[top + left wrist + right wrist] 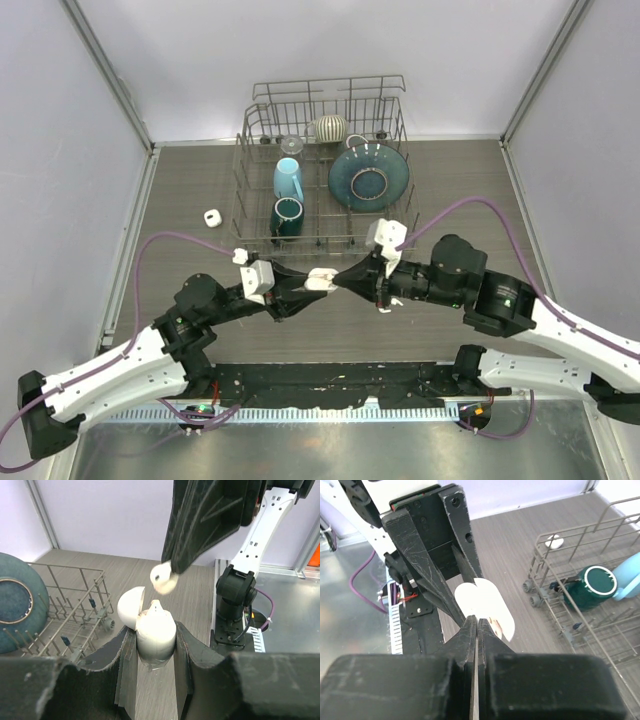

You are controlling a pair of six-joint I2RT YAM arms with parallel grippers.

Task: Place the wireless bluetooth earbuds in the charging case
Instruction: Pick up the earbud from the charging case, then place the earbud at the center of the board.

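Observation:
My left gripper [318, 284] is shut on the white charging case [156, 636], gripping its lower body. The case's lid [130, 608] stands open to the left. My right gripper [346, 279] faces it, and its jaws are closed on a small white earbud [164, 578]. The earbud hangs just above the case's open mouth without touching it. In the right wrist view the case [489, 603] shows just beyond my closed fingertips [470, 630], which hide the earbud. Small white pieces lie on the table under the right wrist [396, 299].
A wire dish rack [262, 128] stands at the back centre. It holds a light blue mug [288, 178], a dark green mug [287, 216], a teal plate [368, 178] and a striped cup [331, 127]. A small white object [212, 217] lies left of the rack.

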